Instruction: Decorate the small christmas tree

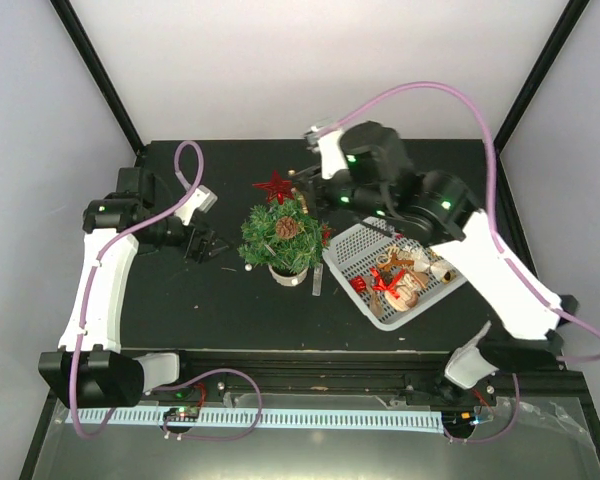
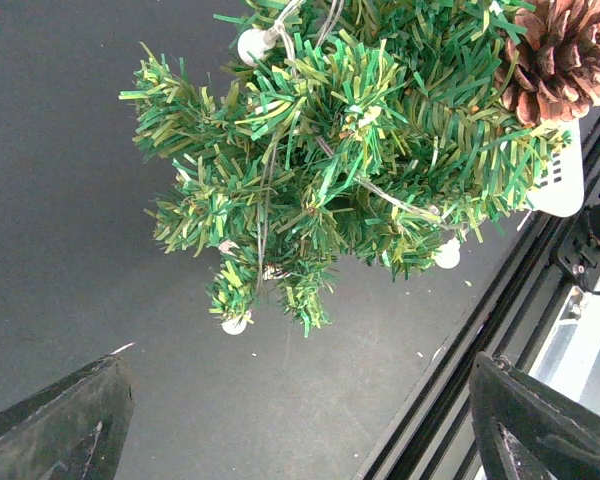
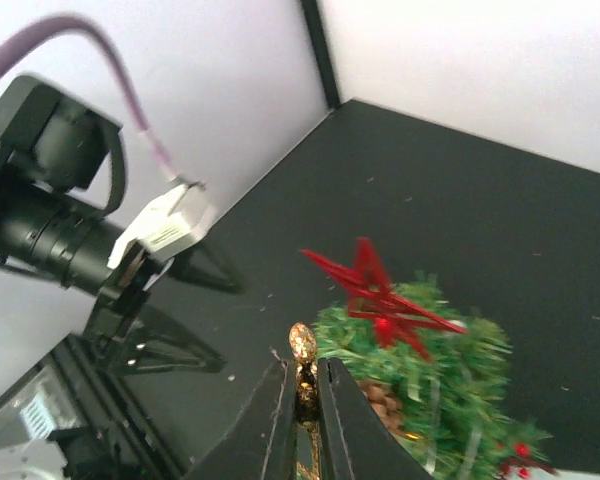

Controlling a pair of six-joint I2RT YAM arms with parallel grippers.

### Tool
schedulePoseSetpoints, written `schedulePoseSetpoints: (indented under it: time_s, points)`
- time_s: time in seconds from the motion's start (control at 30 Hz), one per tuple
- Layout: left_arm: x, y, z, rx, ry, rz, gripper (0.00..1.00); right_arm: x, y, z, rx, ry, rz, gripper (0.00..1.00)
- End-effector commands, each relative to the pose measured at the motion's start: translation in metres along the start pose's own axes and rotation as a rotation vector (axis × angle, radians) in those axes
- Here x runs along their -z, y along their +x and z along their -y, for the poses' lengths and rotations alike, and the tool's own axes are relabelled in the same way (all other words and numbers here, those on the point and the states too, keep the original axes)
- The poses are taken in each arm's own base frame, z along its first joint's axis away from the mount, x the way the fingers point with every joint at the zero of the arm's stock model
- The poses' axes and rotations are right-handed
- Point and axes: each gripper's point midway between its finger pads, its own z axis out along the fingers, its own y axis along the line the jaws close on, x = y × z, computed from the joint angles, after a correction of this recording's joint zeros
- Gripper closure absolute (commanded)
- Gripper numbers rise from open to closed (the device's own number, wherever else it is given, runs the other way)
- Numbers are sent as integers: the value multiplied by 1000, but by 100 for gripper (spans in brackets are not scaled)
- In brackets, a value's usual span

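Observation:
The small christmas tree point(image 1: 276, 236) stands mid-table on a whitish base point(image 1: 287, 272), with a red star point(image 1: 275, 187) on top and a pine cone point(image 1: 287, 227) in its branches. My right gripper point(image 3: 301, 385) is shut on a gold glittery ornament point(image 3: 301, 344), holding it just beside the tree point(image 3: 430, 370) near the star point(image 3: 380, 300). In the top view that gripper point(image 1: 305, 200) is at the tree's upper right. My left gripper point(image 1: 205, 245) stands open to the tree's left, a little apart from it. Its wrist view shows the branches point(image 2: 360, 150) beyond wide, empty fingers point(image 2: 60, 420).
A white plastic basket point(image 1: 345, 262) with several ornaments, red, gold and beige, sits tilted right of the tree. The table's metal front rail point(image 2: 510, 330) runs well in front of the tree. My left arm point(image 3: 50, 200) shows beyond the held ornament.

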Motion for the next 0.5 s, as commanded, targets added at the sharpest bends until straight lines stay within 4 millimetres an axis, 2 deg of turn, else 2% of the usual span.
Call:
schedulePoseSetpoints:
  time_s: [0.0, 0.2, 0.33, 0.47]
  points:
    - [10, -8, 6, -28, -3, 55, 9, -24, 15, -33, 95, -85, -108, 90]
    - [23, -6, -11, 22, -68, 98, 11, -49, 27, -61, 137, -141, -160, 89]
    - [21, -1, 17, -32, 85, 112, 15, -66, 40, -72, 137, -173, -205, 89]
    - [30, -11, 44, -96, 188, 180, 23, -80, 47, -81, 126, -205, -229, 89]
